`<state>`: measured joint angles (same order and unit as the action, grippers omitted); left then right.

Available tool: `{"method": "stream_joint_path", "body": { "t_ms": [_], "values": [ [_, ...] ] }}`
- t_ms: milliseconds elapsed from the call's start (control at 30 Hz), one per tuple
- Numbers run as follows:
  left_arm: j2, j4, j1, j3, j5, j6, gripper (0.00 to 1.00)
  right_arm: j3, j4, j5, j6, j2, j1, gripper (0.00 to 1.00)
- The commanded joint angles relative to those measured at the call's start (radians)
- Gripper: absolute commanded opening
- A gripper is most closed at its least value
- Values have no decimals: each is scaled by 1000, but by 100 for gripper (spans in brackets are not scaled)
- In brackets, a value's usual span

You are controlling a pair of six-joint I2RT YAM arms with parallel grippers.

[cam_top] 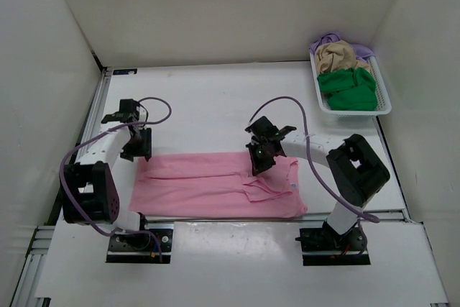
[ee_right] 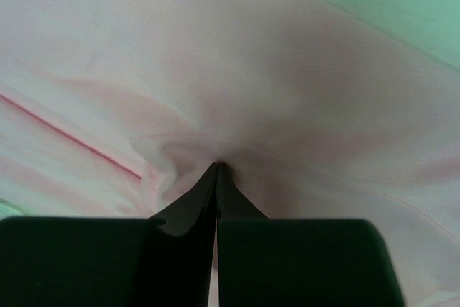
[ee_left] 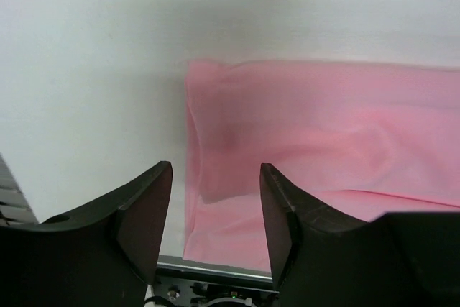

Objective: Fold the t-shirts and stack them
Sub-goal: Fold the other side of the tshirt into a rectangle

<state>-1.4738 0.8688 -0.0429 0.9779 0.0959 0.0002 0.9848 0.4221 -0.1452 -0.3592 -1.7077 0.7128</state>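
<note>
A pink t-shirt (cam_top: 215, 186) lies in a long flat band near the table's front edge. My left gripper (cam_top: 136, 150) hovers over its left far corner, open, nothing between the fingers; the left wrist view shows the pink t-shirt's corner (ee_left: 302, 127) beyond that left gripper (ee_left: 215, 169). My right gripper (cam_top: 257, 163) is on the shirt's right half, in from the far edge. In the right wrist view the right gripper (ee_right: 217, 166) is shut, tips pinching puckered pink t-shirt cloth (ee_right: 287, 84). A tan t-shirt (cam_top: 343, 55), a dark green t-shirt (cam_top: 348, 90) and a lavender t-shirt (cam_top: 329, 38) are bunched in the basket.
The white mesh basket (cam_top: 385, 103) sits at the back right corner against the wall. White walls enclose the table on three sides. The arm bases are bolted at the near edge, just in front of the pink shirt.
</note>
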Motion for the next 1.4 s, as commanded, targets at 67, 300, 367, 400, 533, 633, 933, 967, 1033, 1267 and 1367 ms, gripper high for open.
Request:
{"method": "stream_joint_path", "body": {
  "t_ms": [67,300,367,400,533,633,933,967,1033,1267,1367],
  "values": [
    [177,-2,136,162,57,0,69,90,101,143,-59,131,-35,5],
    [84,61,517,304,25,0,69,37,262,149,-187,310,-117,20],
    [34,61,612,318,-62,0,69,-46,262,102,-221,364,-154,20],
    [-21,61,697,327,-93,0,67,-75,251,82,-231,393,-165,24],
    [-152,-17,852,379,-186,0,65,-193,196,12,-287,451,-214,32],
    [-244,-40,928,424,-225,0,64,-265,136,-54,-326,471,-243,32],
    [-361,-108,998,435,-300,0,64,-360,69,-105,-366,490,-263,31],
    [-370,-108,1015,435,-300,0,64,-373,69,-105,-366,490,-263,31],
    [-394,-119,1031,435,-291,0,64,-373,69,-114,-366,490,-263,31],
    [-445,-160,1063,435,-188,0,62,-373,78,-123,-345,480,-283,32],
    [-454,-172,1063,421,-139,0,59,-373,99,-123,-334,480,-283,35]
  ]
}}
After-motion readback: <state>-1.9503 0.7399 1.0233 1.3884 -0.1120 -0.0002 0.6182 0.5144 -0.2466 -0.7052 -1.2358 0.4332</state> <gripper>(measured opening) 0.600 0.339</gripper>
